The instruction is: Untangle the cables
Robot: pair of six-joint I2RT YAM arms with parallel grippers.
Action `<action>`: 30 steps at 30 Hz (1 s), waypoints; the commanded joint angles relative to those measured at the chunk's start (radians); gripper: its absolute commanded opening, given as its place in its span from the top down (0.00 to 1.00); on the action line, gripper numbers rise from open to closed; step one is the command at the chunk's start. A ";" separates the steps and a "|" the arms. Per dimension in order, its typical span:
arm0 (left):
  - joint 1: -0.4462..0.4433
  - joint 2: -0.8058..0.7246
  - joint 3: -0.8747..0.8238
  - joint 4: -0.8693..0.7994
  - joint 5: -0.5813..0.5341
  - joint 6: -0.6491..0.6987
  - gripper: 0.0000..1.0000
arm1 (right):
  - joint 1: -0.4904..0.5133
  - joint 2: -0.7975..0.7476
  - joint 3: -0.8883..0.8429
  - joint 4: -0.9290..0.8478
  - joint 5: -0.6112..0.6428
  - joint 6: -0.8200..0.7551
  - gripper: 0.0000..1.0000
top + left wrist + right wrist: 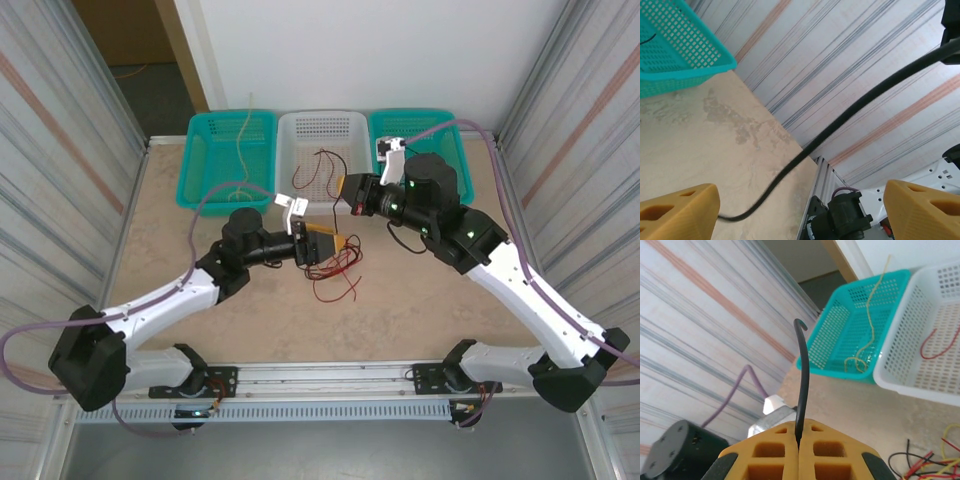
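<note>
I log one yellow cable (241,150) binned at eleven o'clock, the tangle (335,268) apparently unresolved at centre; right jaws clamp a black cable (803,375), left jaws wide.

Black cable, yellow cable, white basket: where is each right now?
black cable (803,375): right wrist view, middle of the upright strand.
yellow cable (868,310): right wrist view, middle of the hanging strand.
white basket (325,125): top external view, perforated back wall.

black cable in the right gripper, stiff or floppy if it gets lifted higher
Probably semi-stiff over short lengths: the free end of the black cable stands up above the shut right gripper without drooping. Longer spans likely sag; in the left wrist view it runs in a curve. Likely light, being thin.
</note>
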 commanded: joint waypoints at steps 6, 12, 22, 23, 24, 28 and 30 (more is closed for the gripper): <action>-0.004 0.100 0.143 -0.043 0.048 0.071 0.56 | -0.031 -0.004 0.045 0.087 -0.075 0.060 1.00; -0.007 0.099 0.153 -0.056 0.025 0.078 0.59 | -0.066 -0.005 0.032 0.083 -0.092 0.086 1.00; -0.008 0.063 0.179 -0.178 -0.066 0.176 0.31 | -0.081 0.007 0.024 0.102 -0.120 0.101 0.99; -0.007 0.048 0.175 -0.195 -0.082 0.195 0.29 | -0.082 0.008 0.024 0.100 -0.120 0.099 0.99; -0.007 0.029 0.169 -0.214 -0.102 0.217 0.27 | -0.081 0.007 0.024 0.098 -0.118 0.097 0.99; -0.008 -0.030 0.148 -0.276 -0.154 0.276 0.23 | -0.096 0.006 0.035 0.072 -0.098 0.070 0.98; -0.007 -0.043 0.142 -0.305 -0.161 0.289 0.23 | -0.129 0.011 0.046 0.062 -0.117 0.070 0.98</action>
